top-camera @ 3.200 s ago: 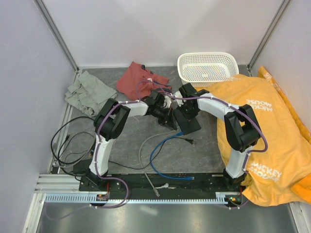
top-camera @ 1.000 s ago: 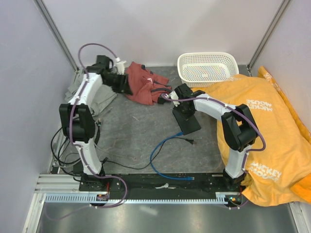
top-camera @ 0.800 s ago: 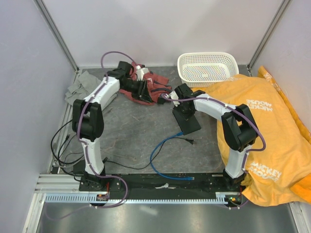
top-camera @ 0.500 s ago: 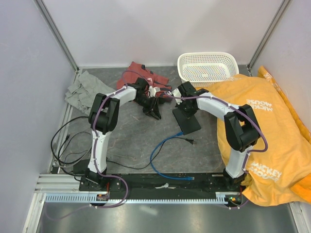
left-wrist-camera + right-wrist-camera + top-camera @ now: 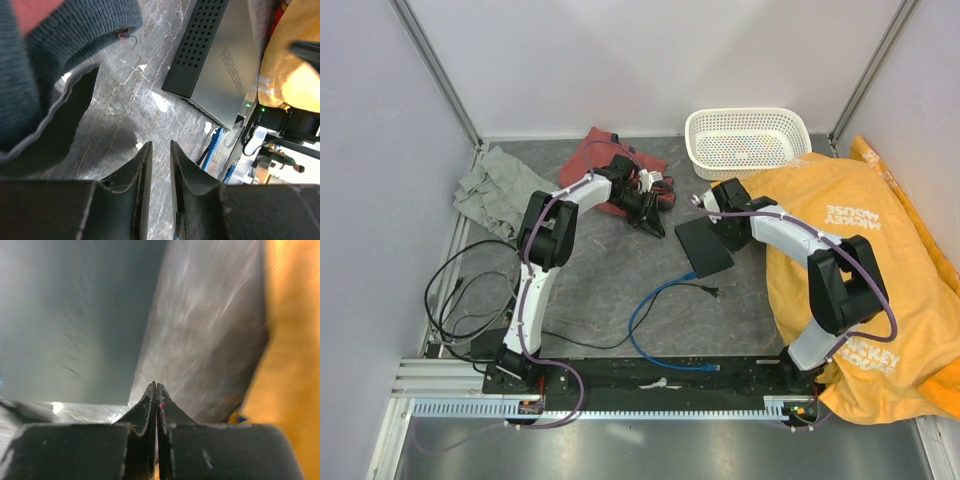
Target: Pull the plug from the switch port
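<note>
Where pale walls enclose the grey marbled bench, the switch lies flat just right of centre, its long axis running near-to-far with the near end angled right. The left fingers stand slightly apart and empty; the right fingers are pressed together.

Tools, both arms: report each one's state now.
Left tool: open a crack, holding nothing.
Right tool: shut, nothing seen between the fingers.

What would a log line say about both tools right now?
left tool: slightly open, empty, near red cloth | right tool: shut, empty, beside switch | switch: flat on table | blue cable: near switch
</note>
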`<state>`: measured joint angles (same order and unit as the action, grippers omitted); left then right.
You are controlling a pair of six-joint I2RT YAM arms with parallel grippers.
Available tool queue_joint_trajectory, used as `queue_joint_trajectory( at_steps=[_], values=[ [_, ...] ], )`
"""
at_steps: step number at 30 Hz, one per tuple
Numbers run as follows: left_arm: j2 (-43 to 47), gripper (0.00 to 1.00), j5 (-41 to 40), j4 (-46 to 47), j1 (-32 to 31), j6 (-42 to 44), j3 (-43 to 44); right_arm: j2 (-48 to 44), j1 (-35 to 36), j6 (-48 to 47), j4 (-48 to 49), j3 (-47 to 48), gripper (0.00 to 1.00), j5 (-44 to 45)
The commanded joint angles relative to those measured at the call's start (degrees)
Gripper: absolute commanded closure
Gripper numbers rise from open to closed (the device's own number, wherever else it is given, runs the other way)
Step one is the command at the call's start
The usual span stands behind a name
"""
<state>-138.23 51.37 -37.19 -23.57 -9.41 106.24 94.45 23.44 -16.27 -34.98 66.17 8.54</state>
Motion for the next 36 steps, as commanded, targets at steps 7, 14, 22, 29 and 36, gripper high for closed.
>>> queue_joint_trajectory(
  at_steps=[7,14,22,29,36],
  values=[
    [5.7,0.76,9.4,2.7,-1.3,0.2,-5.9,4.6,-4.2,1.1,0.4,-2.5,1.00,-2.5],
    [13.8,0.73,9.5,6.2,2.2,-1.9,-15.3,8.5,2.2,3.0,-0.5,3.2,1.00,-8.0],
    [17.2,0.72,7.9,7.1,7.0,-1.7,-20.5,15.1,10.0,3.9,-1.1,12.3,1.00,-9.6],
    [17.7,0.68,5.1,4.1,7.6,2.2,-21.5,11.8,9.4,1.5,-0.5,14.9,1.00,-0.1],
    [18.6,0.61,7.3,2.7,7.8,5.5,-25.5,4.7,9.7,3.6,-1.9,13.1,1.00,-19.5]
  ],
)
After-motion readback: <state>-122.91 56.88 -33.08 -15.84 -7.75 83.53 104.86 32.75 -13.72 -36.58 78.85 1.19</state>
